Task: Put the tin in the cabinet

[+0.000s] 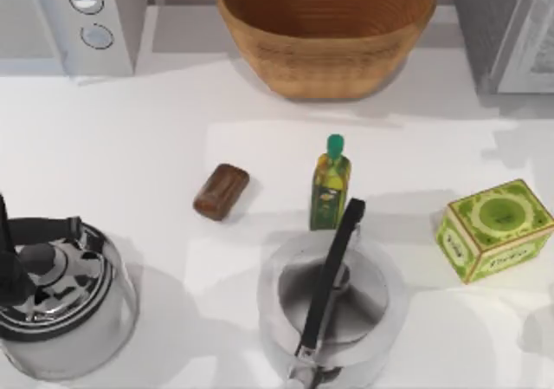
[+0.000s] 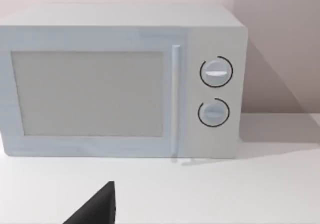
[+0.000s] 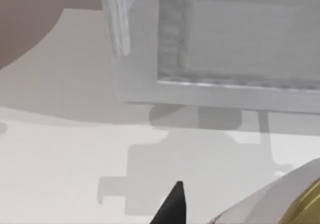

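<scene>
On the table's right side, the green box (image 1: 495, 229) sits alone near the grey cabinet (image 1: 506, 29), and the tin is already in my right hand; I cannot tell if the left hand is open.

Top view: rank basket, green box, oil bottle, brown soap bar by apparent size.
1. basket, clearly largest
2. green box
3. oil bottle
4. brown soap bar

The bottle stands upright under an overhead camera, so its footprint understates it; bottle versus soap is close, treat that pair as unsure.
</scene>
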